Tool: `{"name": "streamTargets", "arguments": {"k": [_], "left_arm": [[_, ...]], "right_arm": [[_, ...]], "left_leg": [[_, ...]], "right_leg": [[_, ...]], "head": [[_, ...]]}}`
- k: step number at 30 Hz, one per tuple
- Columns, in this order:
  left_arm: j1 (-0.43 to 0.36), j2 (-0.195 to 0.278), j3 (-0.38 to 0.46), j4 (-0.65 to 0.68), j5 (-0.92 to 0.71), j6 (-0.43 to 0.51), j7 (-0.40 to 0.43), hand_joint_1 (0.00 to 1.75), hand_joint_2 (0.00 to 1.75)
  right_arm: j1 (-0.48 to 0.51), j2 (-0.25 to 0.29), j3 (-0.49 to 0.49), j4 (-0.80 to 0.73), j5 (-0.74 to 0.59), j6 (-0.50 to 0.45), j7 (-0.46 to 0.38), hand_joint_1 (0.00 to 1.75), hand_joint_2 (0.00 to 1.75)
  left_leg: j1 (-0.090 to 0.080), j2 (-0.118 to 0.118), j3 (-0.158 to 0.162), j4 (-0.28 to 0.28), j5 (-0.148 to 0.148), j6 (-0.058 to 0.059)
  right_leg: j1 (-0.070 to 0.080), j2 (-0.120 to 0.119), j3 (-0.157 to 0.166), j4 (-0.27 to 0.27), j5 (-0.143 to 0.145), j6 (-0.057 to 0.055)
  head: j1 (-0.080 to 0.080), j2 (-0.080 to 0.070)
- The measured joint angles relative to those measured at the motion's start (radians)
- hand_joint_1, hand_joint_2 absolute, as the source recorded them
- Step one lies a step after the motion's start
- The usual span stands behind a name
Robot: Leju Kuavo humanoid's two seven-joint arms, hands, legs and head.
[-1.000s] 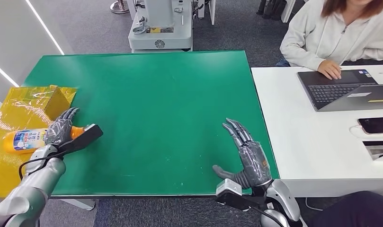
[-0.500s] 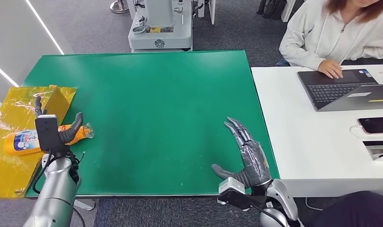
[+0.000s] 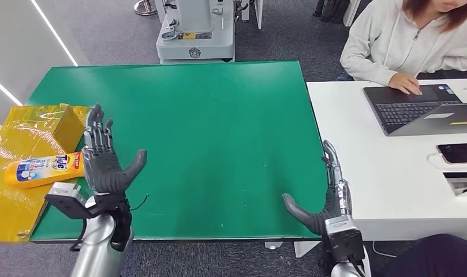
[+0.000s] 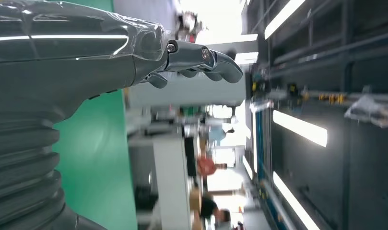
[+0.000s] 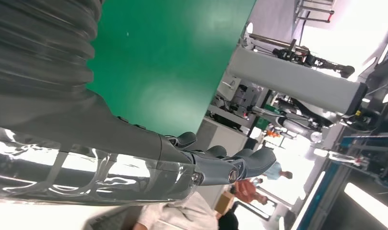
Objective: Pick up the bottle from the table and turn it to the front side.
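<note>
Green table (image 3: 219, 115): bottle (image 3: 43, 169) lying on yellow sheet (image 3: 11, 202); left hand (image 3: 104, 164), right hand (image 3: 329, 199) empty, fingers spread.

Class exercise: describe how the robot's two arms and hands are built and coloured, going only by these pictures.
Both arms are silver metal tubes. Each ends in a dark grey hand, left hand and right hand, with grey segmented fingers, a thick grey thumb and a glossy clear film over the back. A ribbed grey cover, black camera block and thin black cables sit at each wrist.
</note>
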Motion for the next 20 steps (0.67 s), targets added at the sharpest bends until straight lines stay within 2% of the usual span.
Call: {"name": "streamTargets", "arguments": {"k": [4, 8, 20], "left_arm": [[0.069, -0.033, -0.079, -0.026, 0.050, -0.052, 0.018, 0.00, 1.75], [0.117, -0.046, -0.120, -0.026, 0.064, -0.086, 0.027, 0.00, 1.75], [0.169, -0.049, -0.127, -0.045, 0.015, -0.100, 0.028, 0.00, 1.75]], "right_arm": [[0.037, 0.044, -0.001, -0.014, 0.010, -0.007, 0.003, 0.00, 1.75], [0.070, 0.065, 0.013, -0.031, 0.040, -0.019, 0.027, 0.00, 1.75], [0.108, 0.070, 0.040, -0.048, 0.059, -0.026, 0.029, 0.00, 1.75]], "left_leg": [[0.000, 0.000, 0.000, 0.000, 0.000, 0.001], [0.000, 0.000, 0.000, 0.000, -0.001, 0.001], [0.000, 0.000, 0.000, 0.000, -0.001, 0.001]], "right_leg": [[0.000, 0.000, 0.000, 0.000, -0.001, 0.000], [0.000, 0.000, 0.000, 0.000, -0.001, 0.000], [0.000, 0.000, 0.000, 0.000, -0.001, 0.000]], "head": [[0.000, 0.000], [0.000, 0.000], [0.000, 0.000]]}}
